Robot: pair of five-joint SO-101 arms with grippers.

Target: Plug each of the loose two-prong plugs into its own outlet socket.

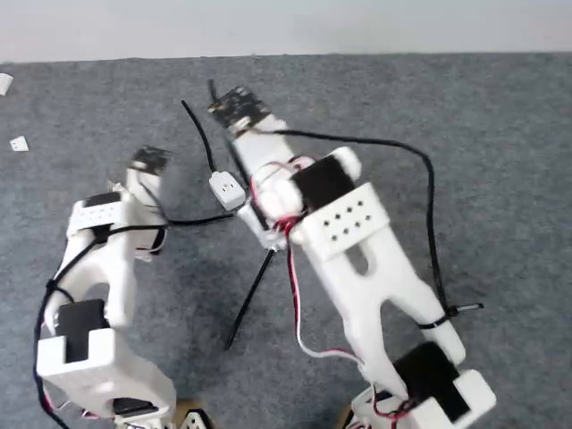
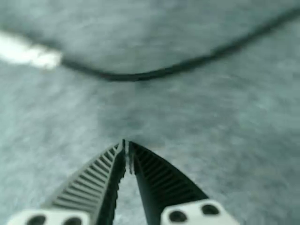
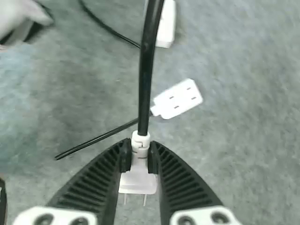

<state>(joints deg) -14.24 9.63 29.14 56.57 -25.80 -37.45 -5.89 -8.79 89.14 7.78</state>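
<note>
Surface: grey short-pile carpet (image 1: 500, 161) covering the whole work area. A pale wall (image 1: 357, 27) runs along its far edge.

Loose bits: 2 small white scraps (image 1: 18, 143) on the carpet at the far corner on the left arm's side, well apart from both arms.

Arms: left arm (image 1: 98, 268) and right arm (image 1: 357, 259), both white and bent low over the carpet. The right arm carries red and white wires (image 1: 293, 277) and a black cable looping over its side.

Left gripper (image 2: 125, 150): jaws all but closed, only a thin slit between the ribbed fingers, nothing held. It is tipped toward bare carpet. A black cord (image 2: 154, 73) crosses the carpet beyond it, ending at a blurred white shape (image 2: 28, 54).

Right gripper (image 3: 138, 159): jaws clamped on the white two-prong plug (image 3: 137, 180), gripping its neck, 2 prongs pointing back toward the camera. The plug's thick black lead (image 3: 146, 61) runs away from the jaws and crosses in front of the view.

Outlet socket (image 3: 177, 98): white, slotted face up, flat on the carpet just beyond the plug and to one side of the lead, not touching the plug. A thin black cord (image 3: 93, 139) trails from it.

Second white block (image 3: 167, 23): farther off, partly hidden behind the lead.

Outlet block (image 1: 225, 188): white, just beside the right arm's wrist in the high view. Which of the 2 white pieces it is cannot be told.
</note>
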